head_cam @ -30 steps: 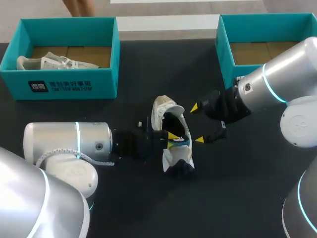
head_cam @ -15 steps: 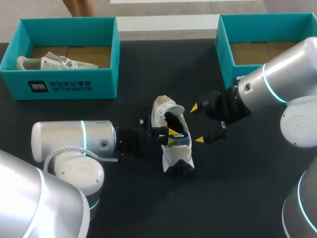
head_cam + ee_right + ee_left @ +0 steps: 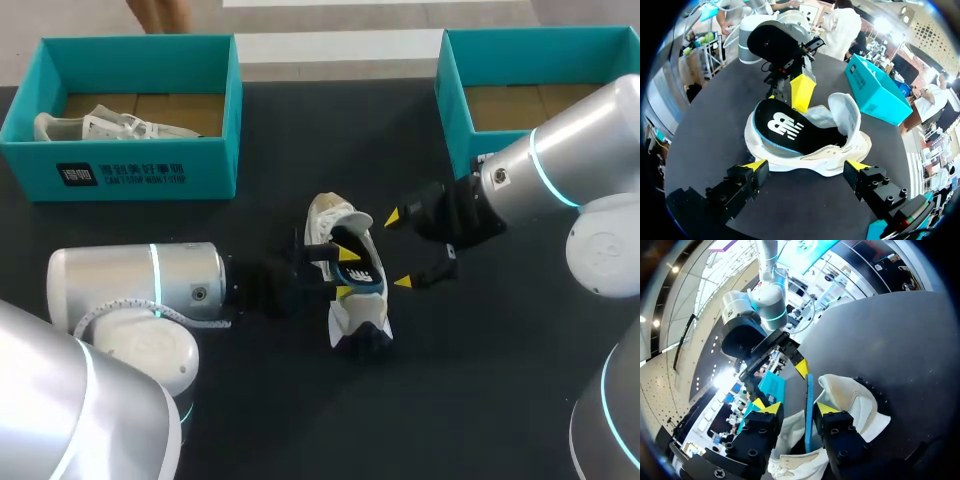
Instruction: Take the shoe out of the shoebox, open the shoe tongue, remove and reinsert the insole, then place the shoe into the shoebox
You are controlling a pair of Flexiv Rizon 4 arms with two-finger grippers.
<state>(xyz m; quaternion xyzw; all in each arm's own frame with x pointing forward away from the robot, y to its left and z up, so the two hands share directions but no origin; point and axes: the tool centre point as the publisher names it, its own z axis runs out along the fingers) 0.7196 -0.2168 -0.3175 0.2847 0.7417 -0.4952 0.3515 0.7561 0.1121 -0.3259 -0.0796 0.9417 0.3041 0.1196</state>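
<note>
Left end effector (image 3: 347, 272) opened, drawn back

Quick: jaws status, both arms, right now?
Left gripper: open, straddling the insole.
Right gripper: open, holding nothing.

White shoe (image 3: 322, 222) sits on the table just ahead of the right gripper (image 3: 806, 165), framed by its spread fingers. And the insole (image 3: 785, 131), black with a blue rim, is tilted up out of the shoe, edge-on between the left gripper's (image 3: 798, 408) parted fingers.
</note>
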